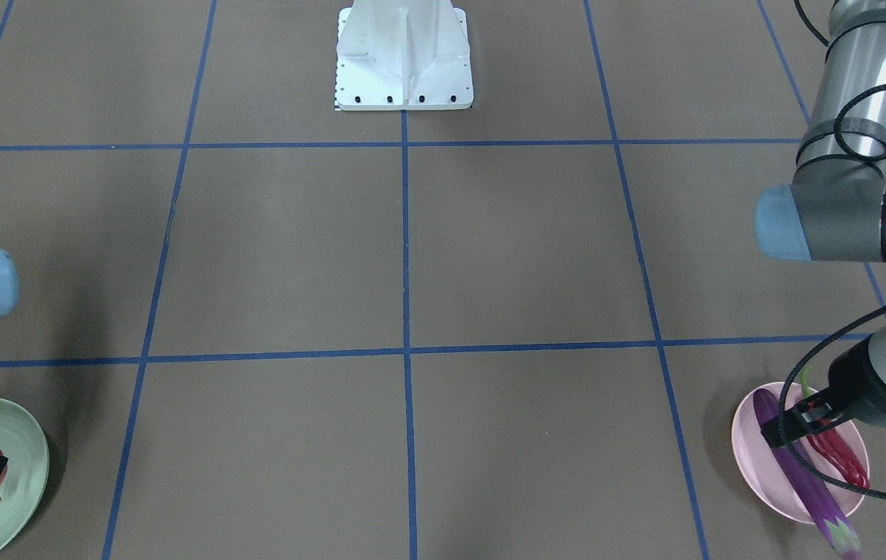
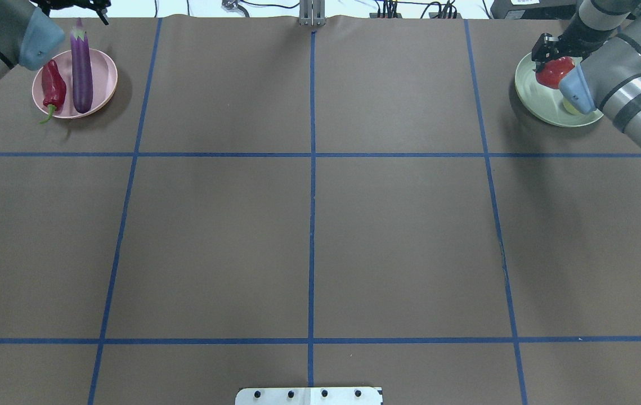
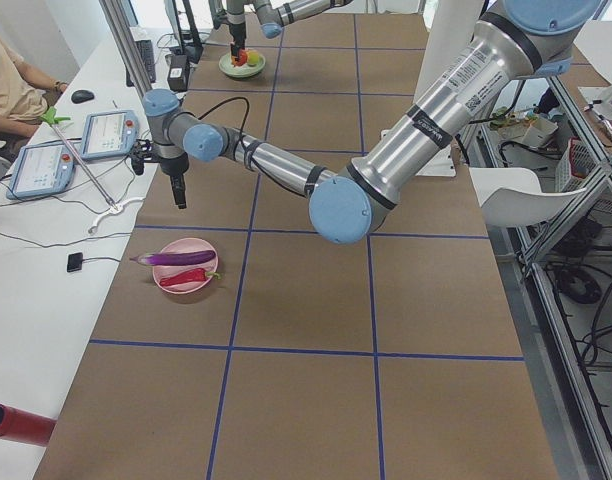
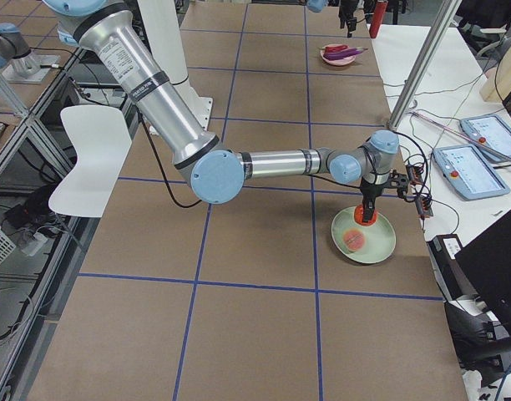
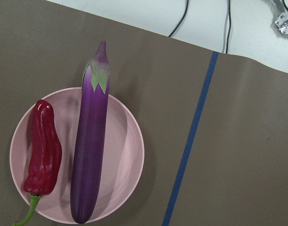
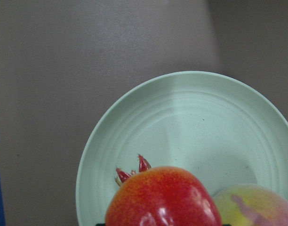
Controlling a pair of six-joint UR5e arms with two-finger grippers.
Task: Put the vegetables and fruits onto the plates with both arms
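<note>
I read the right jaws as opening at the pomegranate [image 6: 163, 197], low over the mint plate [image 6: 181, 117] with the peach [image 6: 252, 207] beside it, far to the right of the white base block [image 1: 404, 54]. The left jaws hang above the pink plate [image 5: 125, 141], far to that block's left, and they are wide open. The eggplant [image 5: 90, 150] and chili [image 5: 43, 150] lie side by side on that plate.

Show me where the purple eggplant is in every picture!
Front-facing: eggplant bottom right.
Overhead: top left.
Exterior left: left of middle.
Exterior right: top, far end.
Left wrist: left half.
Right wrist: not there.
Shared landmark: the pink plate under it.
</note>
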